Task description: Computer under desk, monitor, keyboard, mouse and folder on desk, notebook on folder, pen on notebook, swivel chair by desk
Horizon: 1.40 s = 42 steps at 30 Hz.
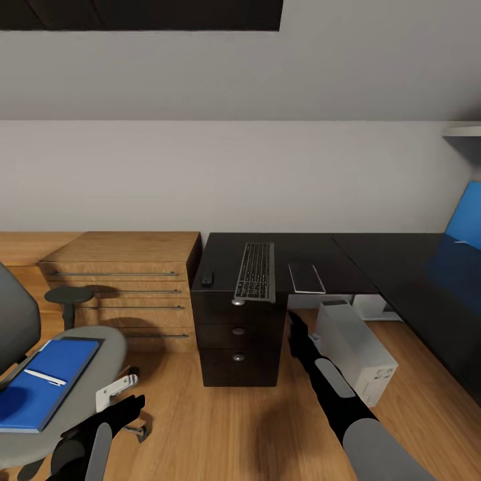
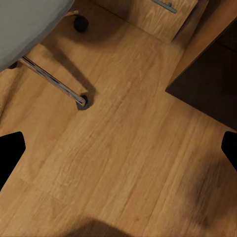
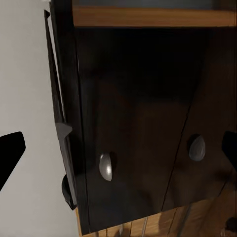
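Left gripper [image 2: 118, 148]: jaws wide apart, empty, hanging over bare floor beside the swivel chair [image 1: 80, 374]. Right gripper [image 3: 118, 148]: likewise spread, empty, facing the desk [image 1: 374, 267] drawers. Folder [image 1: 40, 384] lies on the chair seat, pen [image 1: 45, 377] on top. Judgement: lift pen off first, then take folder by its near edge, level

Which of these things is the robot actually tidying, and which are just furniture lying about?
Part of the job:
keyboard
mouse
notebook
folder
pen
swivel chair
computer
desk

Just there:
wooden dresser
wall shelf
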Tool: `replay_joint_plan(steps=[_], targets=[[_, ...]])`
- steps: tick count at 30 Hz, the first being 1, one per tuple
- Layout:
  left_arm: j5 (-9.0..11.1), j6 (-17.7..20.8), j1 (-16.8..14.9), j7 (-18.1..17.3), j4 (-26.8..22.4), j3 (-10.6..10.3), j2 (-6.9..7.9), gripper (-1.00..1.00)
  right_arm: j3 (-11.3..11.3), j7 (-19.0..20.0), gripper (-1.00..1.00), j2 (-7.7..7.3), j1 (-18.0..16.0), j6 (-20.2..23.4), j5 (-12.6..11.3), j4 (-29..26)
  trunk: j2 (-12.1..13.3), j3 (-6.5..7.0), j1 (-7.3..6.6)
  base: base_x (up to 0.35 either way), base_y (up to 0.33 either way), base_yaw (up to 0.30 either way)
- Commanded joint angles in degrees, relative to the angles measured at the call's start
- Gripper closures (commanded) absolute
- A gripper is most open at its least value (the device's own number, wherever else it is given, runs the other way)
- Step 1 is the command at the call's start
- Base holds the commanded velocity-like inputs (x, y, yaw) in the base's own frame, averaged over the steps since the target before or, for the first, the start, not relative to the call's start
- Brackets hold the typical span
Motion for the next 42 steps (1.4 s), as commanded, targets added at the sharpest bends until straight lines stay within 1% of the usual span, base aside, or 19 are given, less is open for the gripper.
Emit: replay_joint_plan(steps=[1, 6, 10, 27, 34, 42], targets=[[0.61, 0.20, -0.04, 0.41, -0.06, 0.06, -0.06, -1.00, -0.07, -0.16, -1.00, -0.01, -0.03, 0.01, -0.54, 0.03, -0.03, -0.05, -0.01, 0.000, 0.000, 0.000], [0.61, 0.20, -0.04, 0.41, -0.06, 0.06, -0.06, -1.00, -0.78, -3.05, -1.00, 0.14, -0.03, -0.25, -0.54, 0.08, -0.03, -0.05, -0.01, 0.000, 0.000, 0.000], [0.61, 0.20, -0.04, 0.45, -0.06, 0.06, -0.07, -1.00, -0.66, -3.85, -1.00, 0.34, -0.03, -0.30, -0.54, 0.14, -0.03, -0.05, -0.01, 0.000, 0.000, 0.000], [0.61, 0.20, -0.04, 0.47, -0.06, 0.06, -0.12, -1.00, -0.31, -4.01, -1.00, 0.43, -0.03, -0.44, -0.54, 0.15, -0.03, -0.05, -0.01, 0.000, 0.000, 0.000], [0.61, 0.20, -0.04, 0.48, -0.06, 0.06, -0.12, -1.00, -0.28, -4.01, -1.00, 0.43, -0.03, -0.48, -0.54, 0.15, -0.03, -0.05, -0.01, 0.000, 0.125, 0.000], [0.53, 0.20, -0.04, 0.43, 0.02, 0.01, -0.12, -1.00, -0.29, -3.93, -1.00, 0.43, -0.03, -0.56, -0.49, 0.07, -0.03, -0.05, -0.01, 0.000, 0.017, 0.000]])
